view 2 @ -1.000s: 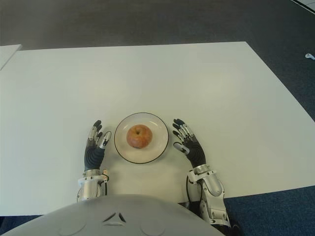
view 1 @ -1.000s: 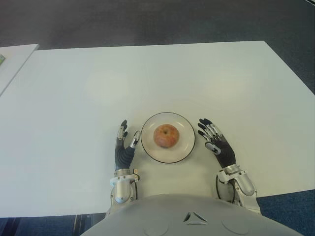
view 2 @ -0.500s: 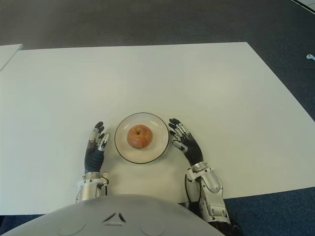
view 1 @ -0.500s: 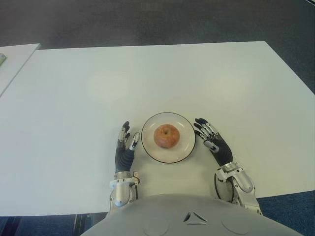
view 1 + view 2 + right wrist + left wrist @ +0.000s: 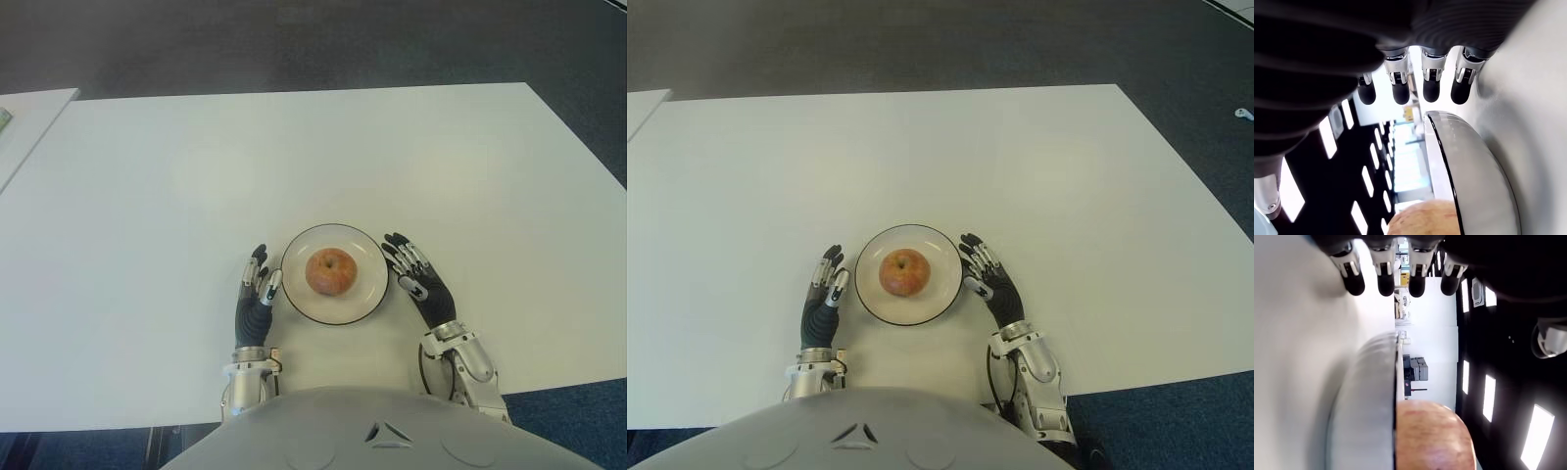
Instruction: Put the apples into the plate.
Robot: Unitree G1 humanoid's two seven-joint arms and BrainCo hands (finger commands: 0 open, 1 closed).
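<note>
A red-orange apple sits upright in the middle of a white plate with a dark rim, near the table's front edge. My left hand lies just left of the plate, fingers straight and holding nothing. Just right of the plate is my right hand, its fingers also extended and empty. The left wrist view looks past the fingertips to the plate's rim and the apple. In the right wrist view, the plate's rim and the apple appear beyond the fingertips.
The white table stretches wide behind and to both sides of the plate. A second white surface adjoins at the far left. Dark floor lies beyond the far edge.
Both hands have closed in toward the plate, the left moving right and the right moving left. The apple and plate have stayed put.
</note>
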